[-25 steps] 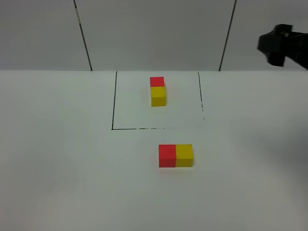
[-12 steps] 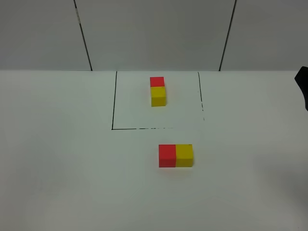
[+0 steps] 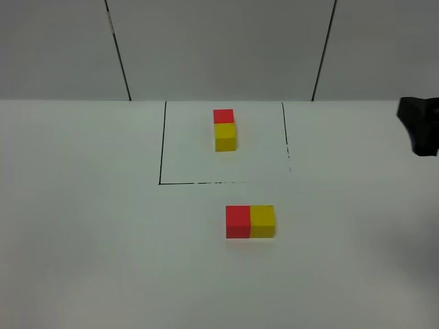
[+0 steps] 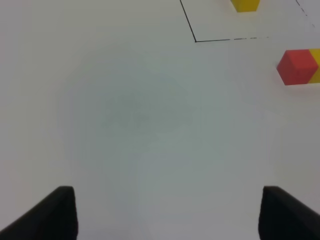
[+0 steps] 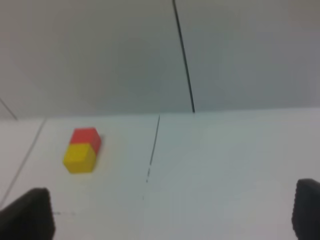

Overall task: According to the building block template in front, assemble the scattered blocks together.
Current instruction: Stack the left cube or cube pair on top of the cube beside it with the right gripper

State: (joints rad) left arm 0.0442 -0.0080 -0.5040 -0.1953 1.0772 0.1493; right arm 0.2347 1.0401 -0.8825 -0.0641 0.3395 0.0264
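Observation:
The building block template stands inside the black-lined frame [image 3: 162, 147] at the back: a red cube [image 3: 223, 116] with a yellow cube [image 3: 225, 136] in front of it, touching. In front of the frame the scattered blocks lie side by side and touching, the red block [image 3: 238, 221] on the left and the yellow block [image 3: 263, 221] on the right. My right gripper [image 5: 170, 215] is open and empty; the right wrist view shows the template pair [image 5: 81, 150] ahead of it. My left gripper [image 4: 167, 215] is open over bare table, the red block [image 4: 297, 66] far ahead.
The right arm's dark end [image 3: 420, 123] shows at the right edge of the high view, well away from both block pairs. A grey panelled wall [image 3: 219, 48] rises behind the white table [image 3: 82, 226]. The left arm is out of the high view.
The right arm's dark end has dropped from the upper right corner, slipped to the frame's edge, and now shows lower on the right. The blocks have not moved.

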